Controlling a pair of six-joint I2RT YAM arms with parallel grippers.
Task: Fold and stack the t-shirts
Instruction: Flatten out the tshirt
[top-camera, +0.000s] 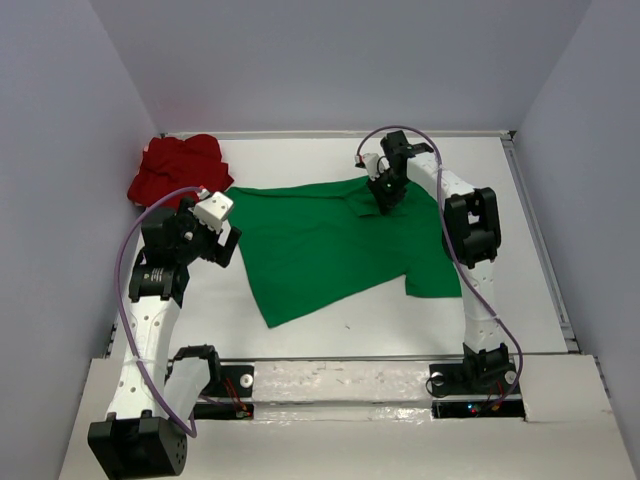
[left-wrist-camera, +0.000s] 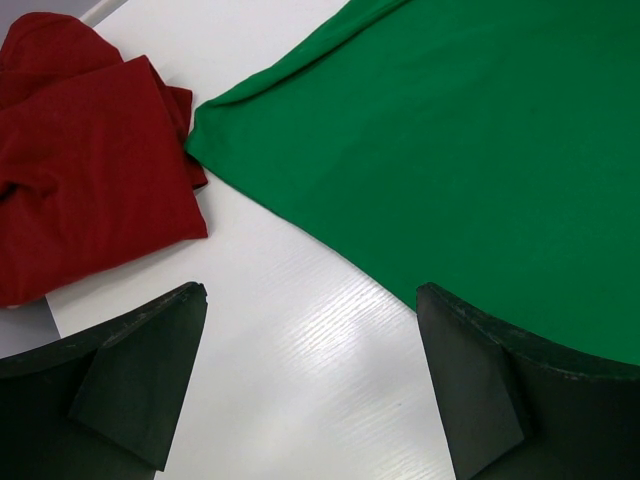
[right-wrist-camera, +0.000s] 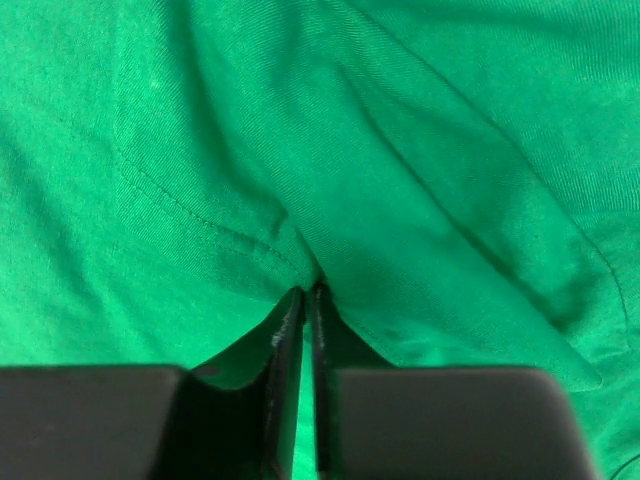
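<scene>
The green t-shirt (top-camera: 335, 240) lies spread over the middle of the table. The red t-shirt (top-camera: 178, 168) lies crumpled at the far left corner. My right gripper (top-camera: 385, 203) is shut on a fold of the green t-shirt (right-wrist-camera: 400, 180) near its far edge, pinching a hemmed edge between its fingertips (right-wrist-camera: 309, 296). My left gripper (top-camera: 226, 240) is open and empty, well above the bare table beside the green shirt's left corner (left-wrist-camera: 215, 125). The red t-shirt (left-wrist-camera: 80, 150) shows at the left of the left wrist view.
The white table (top-camera: 380, 320) is walled on the left, far and right sides. A raised rim (top-camera: 545, 240) runs along the right edge. The arm bases (top-camera: 470, 375) stand at the near edge.
</scene>
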